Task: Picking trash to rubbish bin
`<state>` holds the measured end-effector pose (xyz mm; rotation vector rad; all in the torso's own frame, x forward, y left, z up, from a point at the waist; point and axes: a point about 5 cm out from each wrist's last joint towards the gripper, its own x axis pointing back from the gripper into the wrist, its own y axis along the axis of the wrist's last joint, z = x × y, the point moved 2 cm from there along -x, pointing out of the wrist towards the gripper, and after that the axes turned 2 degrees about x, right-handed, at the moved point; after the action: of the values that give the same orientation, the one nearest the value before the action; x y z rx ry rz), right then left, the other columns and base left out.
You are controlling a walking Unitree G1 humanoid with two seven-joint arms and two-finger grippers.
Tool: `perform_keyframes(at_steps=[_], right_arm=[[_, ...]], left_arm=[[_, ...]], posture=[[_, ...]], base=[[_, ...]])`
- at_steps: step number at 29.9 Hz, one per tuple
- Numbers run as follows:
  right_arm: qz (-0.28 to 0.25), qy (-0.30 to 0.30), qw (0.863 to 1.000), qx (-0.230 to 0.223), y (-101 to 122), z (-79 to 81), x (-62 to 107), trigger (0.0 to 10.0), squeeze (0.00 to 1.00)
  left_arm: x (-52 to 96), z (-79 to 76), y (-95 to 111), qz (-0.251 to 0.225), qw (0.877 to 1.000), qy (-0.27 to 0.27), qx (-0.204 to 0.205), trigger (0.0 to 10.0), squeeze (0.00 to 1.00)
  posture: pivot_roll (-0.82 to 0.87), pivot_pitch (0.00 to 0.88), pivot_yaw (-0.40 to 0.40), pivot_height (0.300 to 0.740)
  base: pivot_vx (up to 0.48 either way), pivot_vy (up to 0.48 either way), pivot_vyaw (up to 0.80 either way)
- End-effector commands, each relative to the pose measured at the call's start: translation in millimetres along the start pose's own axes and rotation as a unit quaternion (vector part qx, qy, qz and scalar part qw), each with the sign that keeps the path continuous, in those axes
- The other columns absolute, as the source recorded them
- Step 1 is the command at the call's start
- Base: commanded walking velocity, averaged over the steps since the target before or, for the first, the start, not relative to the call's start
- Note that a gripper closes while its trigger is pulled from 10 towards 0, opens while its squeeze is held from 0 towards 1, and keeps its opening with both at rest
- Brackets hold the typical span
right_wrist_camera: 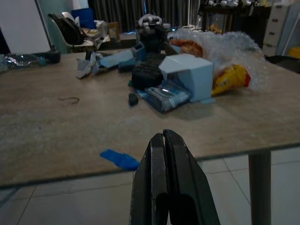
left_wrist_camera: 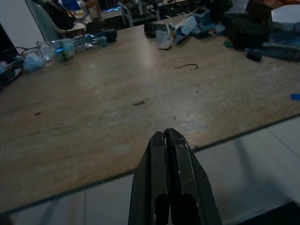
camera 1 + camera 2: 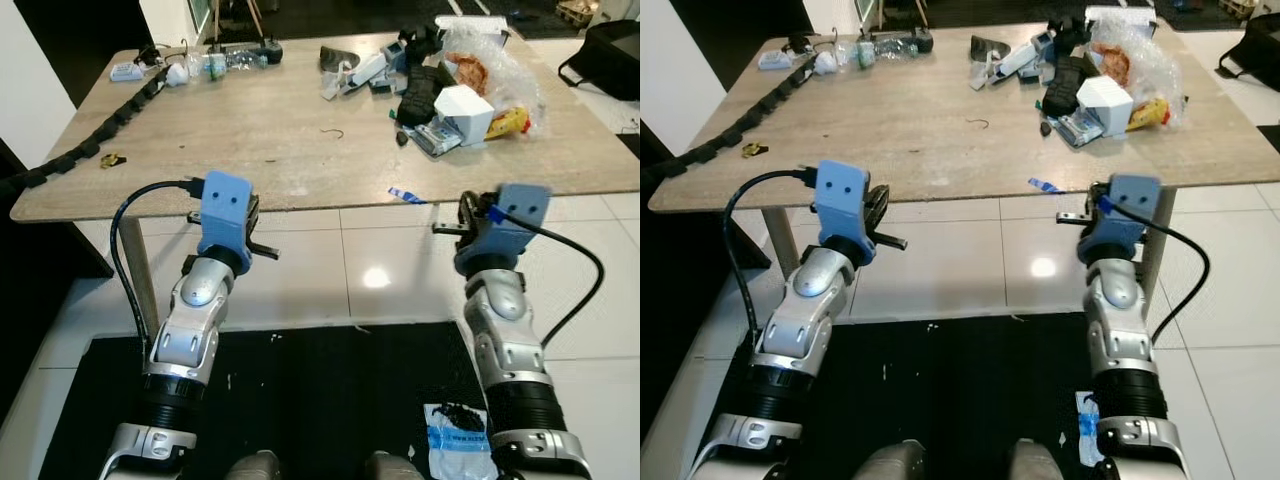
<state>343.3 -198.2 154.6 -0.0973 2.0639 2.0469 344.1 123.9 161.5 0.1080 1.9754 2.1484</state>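
Where table edge ends, blue scrap (image 1: 119, 159) lying flat, long axis along edge.

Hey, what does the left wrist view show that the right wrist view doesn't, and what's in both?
Left wrist view alone: the shut left pincer in front.

Right wrist view alone: a yellow snack packet under crinkled clear plastic wrap, and the shut right pincer.

Both: the pale wooden table, a clear plastic bottle lying at the far edge, a thin dark curved wire, a blue flat scrap near the front edge, and a white cardboard box.
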Motion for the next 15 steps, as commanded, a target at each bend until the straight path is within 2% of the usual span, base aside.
perform_keyframes(at_steps=[1,15], right_arm=[[0.001,0.003,1.0,-0.004,0.3,2.3,0.2,10.0,0.0],[0.0,-0.009,1.0,-0.001,-0.1,-3.3,1.7,10.0,0.0]], left_arm=[[2.7,2.3,-4.1,0.012,1.0,0.001,-0.006,10.0,0.0],[0.7,-1.8,-0.6,0.008,1.0,-0.008,-0.005,10.0,0.0]], posture=[[-0.02,0.058,0.041,0.74],[-0.02,0.059,0.047,0.74]], base=[[0.274,0.0,0.0],[0.275,0.0,0.0]])
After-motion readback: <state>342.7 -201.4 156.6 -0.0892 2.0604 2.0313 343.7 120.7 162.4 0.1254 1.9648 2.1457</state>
